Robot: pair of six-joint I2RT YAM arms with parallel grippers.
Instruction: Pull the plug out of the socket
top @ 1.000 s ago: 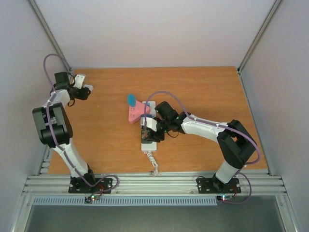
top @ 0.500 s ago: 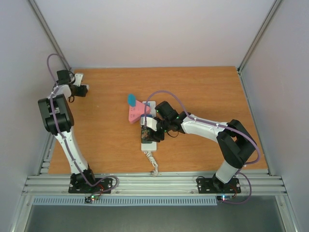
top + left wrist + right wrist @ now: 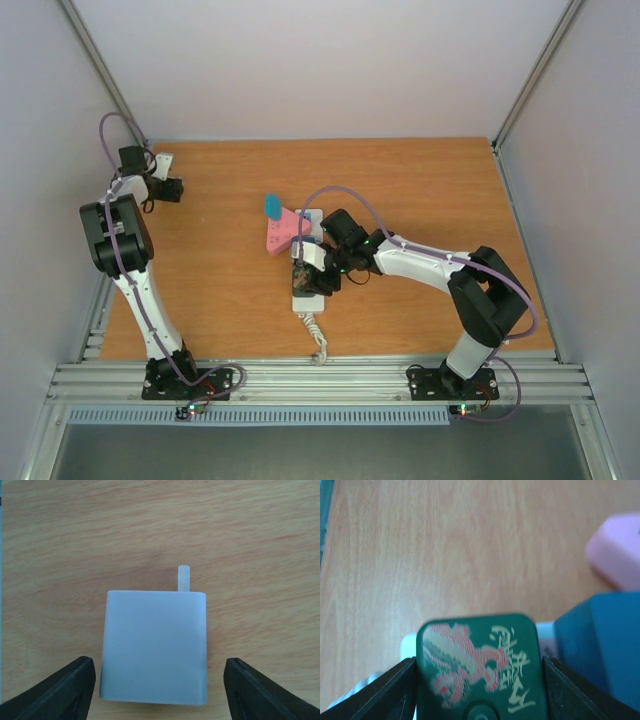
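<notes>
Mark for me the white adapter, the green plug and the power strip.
white adapter (image 3: 154, 647), left wrist view, centre of its flat face.
green plug (image 3: 477, 665), right wrist view, middle of its patterned top.
power strip (image 3: 307, 301), top external view, its bare white near end.

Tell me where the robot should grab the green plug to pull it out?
By its two flat side walls, coming straight down from above. The green plug stands up off the white power strip, and its sides look straight and parallel, good for squeezing. A blue block sits close beside it, so keep the jaws narrow.
</notes>
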